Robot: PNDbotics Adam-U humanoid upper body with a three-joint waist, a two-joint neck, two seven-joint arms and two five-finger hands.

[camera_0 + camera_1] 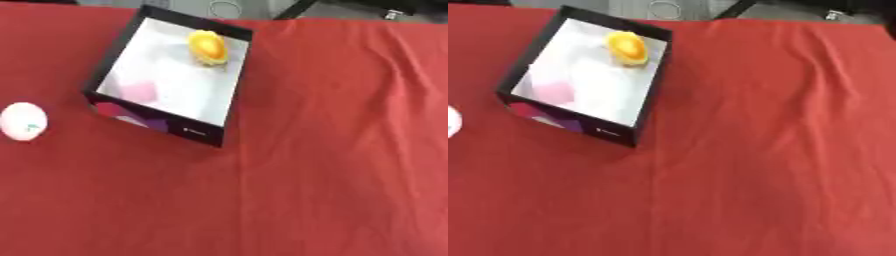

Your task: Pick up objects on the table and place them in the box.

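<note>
A black-walled box [222, 116] with a white inside stands on the red cloth at the upper left, turned askew. A yellow rounded object [208, 47] lies inside it near the far wall. A white round object [23, 121] with a small green mark rests on the cloth to the left of the box, apart from it; only its edge shows in the right eye view. Neither of my hands shows in either view.
The red tablecloth [332, 150] covers the table, with some creases at the right. Beyond the far edge lie a grey floor and dark shapes [398, 12].
</note>
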